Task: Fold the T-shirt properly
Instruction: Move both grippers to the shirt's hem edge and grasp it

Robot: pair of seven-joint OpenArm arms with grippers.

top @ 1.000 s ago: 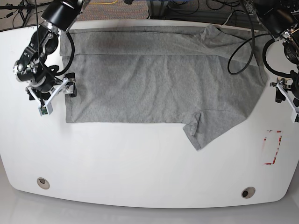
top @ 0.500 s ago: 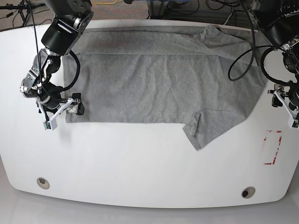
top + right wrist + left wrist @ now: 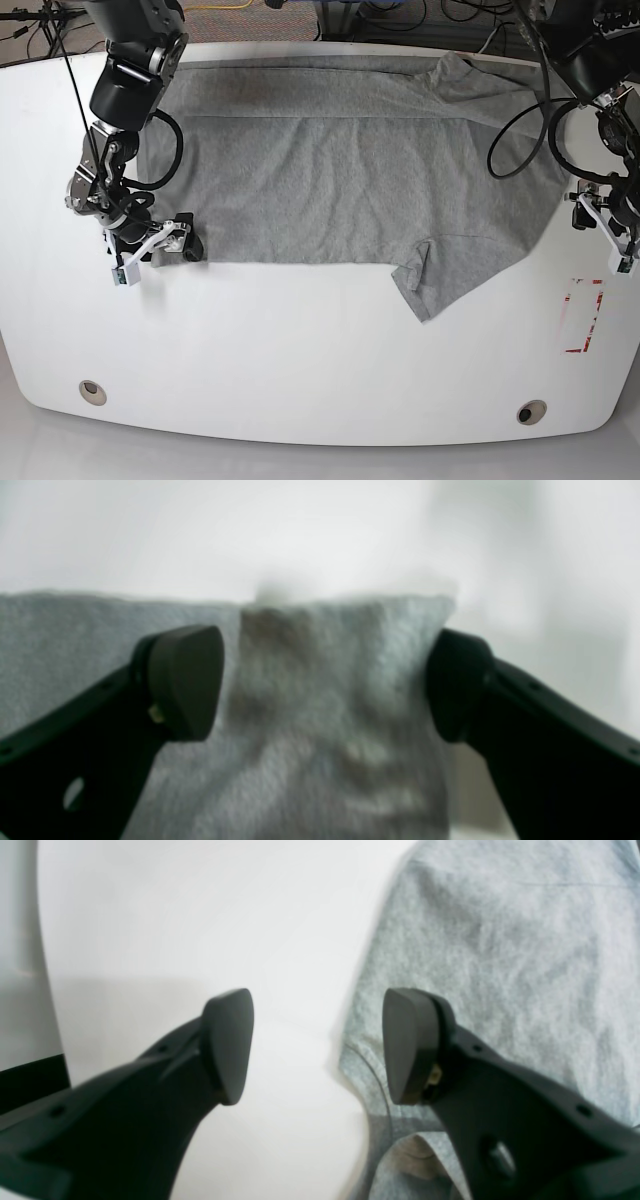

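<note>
Lying spread over the far half of the white surface (image 3: 300, 350), the T-shirt (image 3: 340, 180) shows its plain grey side, with one sleeve pointing toward the near edge and the collar end at the base view's right. The far long edge appears to be folded over already, because a straight line runs along it.

The right hand (image 3: 160, 248) is at the shirt's near corner on the base view's left. In its wrist view the two pads stand wide apart, one on each side of a raised bit of grey cloth (image 3: 340, 705), but they do not press it, so it holds nothing yet. The left hand (image 3: 600, 225) hangs just beside the shirt's edge on the base view's right. Its wrist view shows the fingers partly apart, one over the bare surface and one over the cloth (image 3: 500, 940), with nothing between them.

I judge the cloth to be light, soft and limp. It will not keep a shape, it will sag between two held points, and it may drag and wrinkle on the smooth surface. The best places to take it seem to be the hem corner and the matching shoulder edge, where seams give more thickness. Pinching a single layer in the middle would probably only make a bump.
</note>
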